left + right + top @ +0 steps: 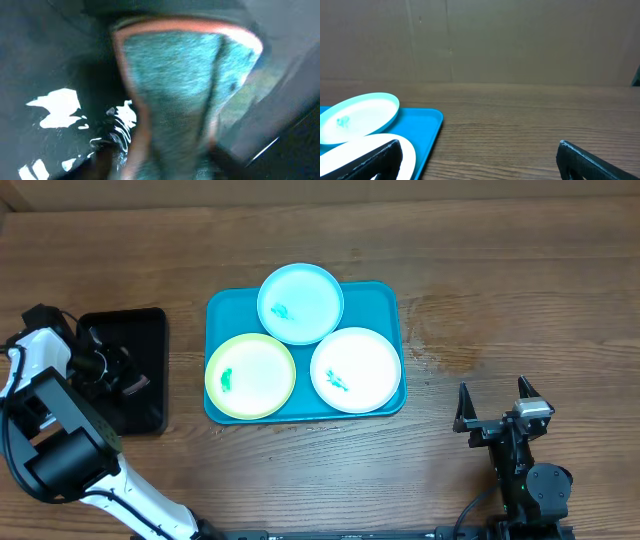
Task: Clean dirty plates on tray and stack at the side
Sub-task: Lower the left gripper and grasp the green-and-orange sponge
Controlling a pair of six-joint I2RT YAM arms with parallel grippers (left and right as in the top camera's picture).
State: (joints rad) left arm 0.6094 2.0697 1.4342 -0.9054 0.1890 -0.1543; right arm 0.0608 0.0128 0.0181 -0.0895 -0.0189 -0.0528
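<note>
The teal-blue tray (225, 315) lies at the table's middle with three plates on it. The light blue plate (300, 302) is at the back, the yellow-green plate (250, 375) front left, and the white plate (356, 369) front right. Each has a small green-blue smear. My left gripper (118, 370) is down in a small black tray (150, 330) at the left. In the blurred left wrist view its fingers (162, 162) sit either side of a teal sponge with an orange edge (175, 70). My right gripper (494, 405) is open and empty, right of the tray, and also shows in the right wrist view (480, 155).
Bare wooden table (500, 310) stretches right of and behind the teal tray. In the right wrist view the light blue plate (360, 117), the white plate (350, 150) and the tray's corner (427, 125) lie at the left. A cardboard wall (520, 40) stands behind.
</note>
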